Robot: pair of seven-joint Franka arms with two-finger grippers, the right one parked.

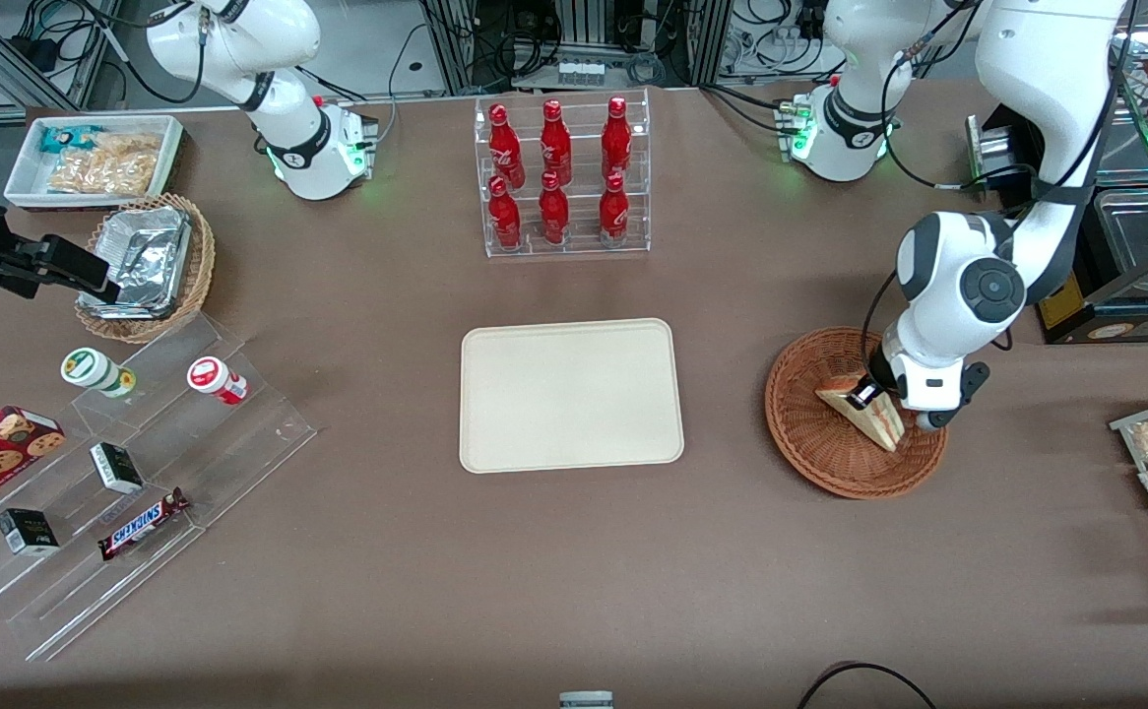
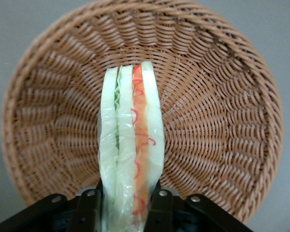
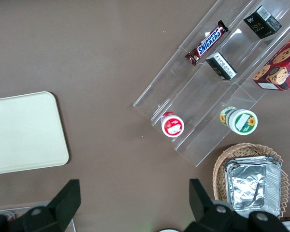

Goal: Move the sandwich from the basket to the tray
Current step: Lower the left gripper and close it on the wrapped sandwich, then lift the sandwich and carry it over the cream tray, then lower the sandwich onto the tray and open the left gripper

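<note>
My gripper (image 1: 877, 398) sits above the basket (image 1: 810, 438) rim, clamped on the sandwich (image 1: 874, 418). In the wrist view, my two fingers (image 2: 159, 205) press against the outer bread slices on either side of the wedge, with the sandwich (image 2: 131, 145) standing on edge between them and its red and green filling facing the camera. The basket (image 2: 222, 121) fills the background of that view, its woven floor directly beneath the wedge.

Whether the sandwich has cleared the basket floor or rests on it, I cannot tell; from the front it lies within the basket rim, about in the middle of the basket.

The tray (image 1: 571, 394) lies flat beside the basket, toward the parked arm's end of the table and apart from the basket rim. It carries nothing.

Progress, as I judge it: the grasp is made, which is the first part of the task. Left to do are the lift out of the basket, the carry sideways to the tray, and the release onto its surface.
</note>
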